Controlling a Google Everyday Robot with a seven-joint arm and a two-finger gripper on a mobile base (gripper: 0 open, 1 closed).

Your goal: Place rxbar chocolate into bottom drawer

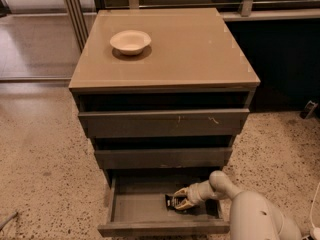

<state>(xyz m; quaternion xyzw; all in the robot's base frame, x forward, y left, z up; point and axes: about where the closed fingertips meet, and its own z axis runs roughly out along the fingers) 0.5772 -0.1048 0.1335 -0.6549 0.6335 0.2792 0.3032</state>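
Note:
The bottom drawer [135, 207] is pulled open below two closed drawers; its grey floor shows. The rxbar chocolate [173, 202], a small black bar with white lettering, lies low on the drawer floor toward the right. My gripper [181, 199] reaches into the drawer from the right, its pale fingers [186, 203] around the bar's right end. The arm [250, 214] comes in from the lower right corner.
A white bowl [130, 41] sits on the cabinet top [190, 49] at the back left. The top drawer front [165, 121] is scratched. Speckled floor lies on both sides; metal posts [75, 14] stand at the back left.

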